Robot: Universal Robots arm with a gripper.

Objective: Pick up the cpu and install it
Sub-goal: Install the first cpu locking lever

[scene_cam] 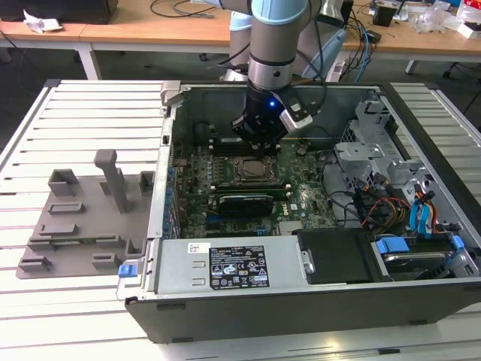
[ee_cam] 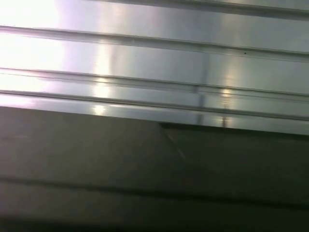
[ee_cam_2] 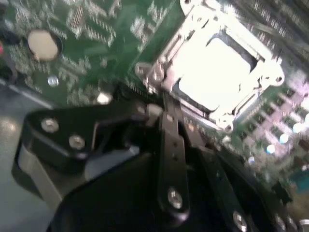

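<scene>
The open computer case point(scene_cam: 301, 301) lies on the slatted table, with the green motherboard point(scene_cam: 301, 199) inside it. On the board sits the socket point(scene_cam: 252, 170) with its metal frame. In the second wrist view a bright silver square, the cpu point(ee_cam_2: 212, 67), lies inside that socket frame point(ee_cam_2: 159, 72), washed out by glare. My gripper point(scene_cam: 259, 139) hangs low over the board, at the socket's far edge in the exterior view. In the second wrist view the gripper's point(ee_cam_2: 166, 104) black tip is just beside the frame's corner, and nothing shows in its grasp.
A grey plastic fixture tray point(scene_cam: 83, 218) rests on the table at the exterior view's left. Inside the case are a power supply point(scene_cam: 225, 263), a drive cage point(scene_cam: 368, 143) and loose cables point(scene_cam: 376, 203). The first wrist view shows aluminium slats point(ee_cam: 154, 63) and a dark wall point(ee_cam: 145, 174).
</scene>
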